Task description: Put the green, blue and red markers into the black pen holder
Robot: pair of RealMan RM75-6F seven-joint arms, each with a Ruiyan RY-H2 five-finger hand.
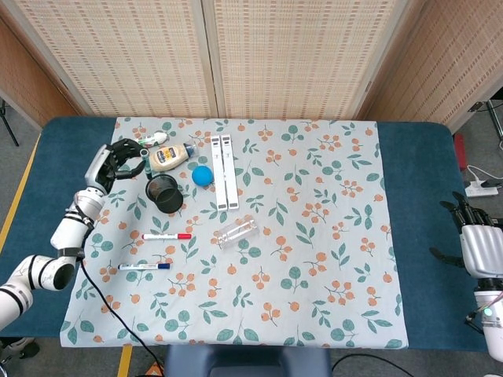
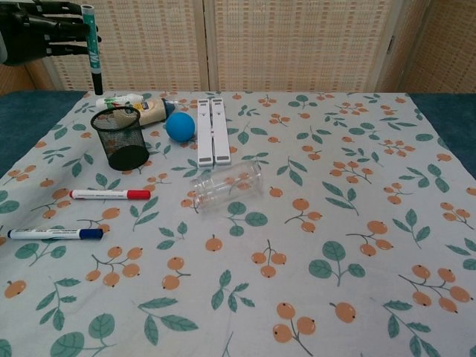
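We see the left hand (image 2: 37, 30) raised, fingers clamped round the upright green marker (image 2: 91, 44), above the black pen holder (image 2: 121, 138). The right hand (image 1: 478, 239) (fingers spread) waits by the table's far right edge; red marker (image 2: 109, 194) and blue marker (image 2: 54, 233) lie near the cloth's left border.

My table (image 1: 416, 157) is padded in dark blue, and a pale cloth (image 1: 330, 259) printed with leaves and orange berries covers most of its top. On the cloth stand a black mesh pen holder (image 2: 120, 138) and, just behind it, a squeeze bottle (image 2: 152, 111) lying on its side with a blue ball (image 2: 179, 126) beside it. Further along lie two white bars (image 2: 213, 131) side by side, a clear plastic bottle (image 2: 225, 186) (tipped over), a red marker (image 2: 109, 194) and a blue marker (image 2: 54, 233) nearer me.
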